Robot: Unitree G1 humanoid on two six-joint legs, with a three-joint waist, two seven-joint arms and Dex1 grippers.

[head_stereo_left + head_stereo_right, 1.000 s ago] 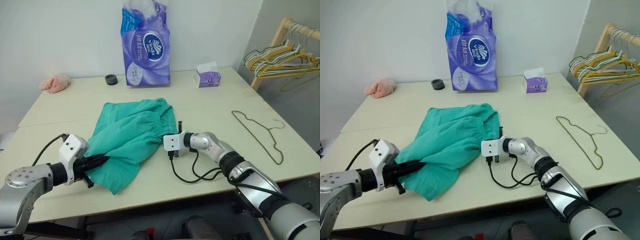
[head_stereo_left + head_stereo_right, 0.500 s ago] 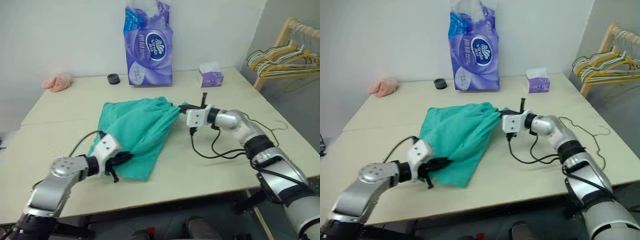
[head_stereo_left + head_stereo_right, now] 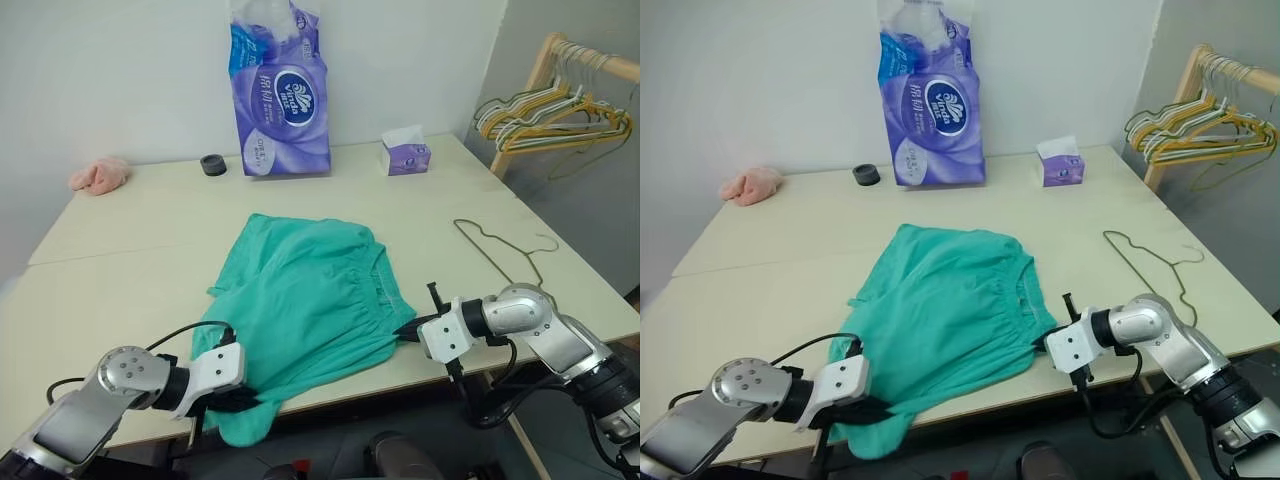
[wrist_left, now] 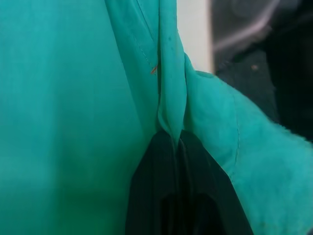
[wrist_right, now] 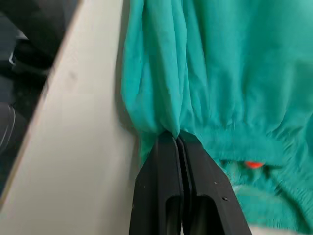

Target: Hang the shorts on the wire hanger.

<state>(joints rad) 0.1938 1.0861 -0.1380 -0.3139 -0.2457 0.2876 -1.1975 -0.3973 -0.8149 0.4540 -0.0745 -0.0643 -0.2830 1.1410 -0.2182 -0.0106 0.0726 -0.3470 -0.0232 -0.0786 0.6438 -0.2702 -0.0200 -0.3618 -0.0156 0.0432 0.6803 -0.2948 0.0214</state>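
Observation:
The teal-green shorts [image 3: 310, 300] lie spread flat on the table, reaching to its front edge, with one corner hanging over it. My left gripper [image 3: 250, 398] is shut on the shorts at their front left corner; its black fingers [image 4: 168, 196] pinch a fold of fabric. At the front right, my right gripper [image 3: 407, 331] is shut on the gathered waistband, its fingers [image 5: 178, 191] clamped on the cloth. The olive wire hanger [image 3: 497, 250] lies flat on the table to the right of the shorts, beyond my right arm.
At the back of the table [image 3: 140, 250] stand a purple tissue pack [image 3: 278, 95], a small tissue box [image 3: 405, 155], a black ring [image 3: 211, 164] and a pink cloth [image 3: 98, 174]. A wooden rack with several hangers [image 3: 550, 105] stands at the right.
Both grippers have pulled the shorts toward the table's front edge and apart, spreading them flatter. The right gripper moved toward the front edge and right; the left moved toward the front edge and down. The camera has shifted too.

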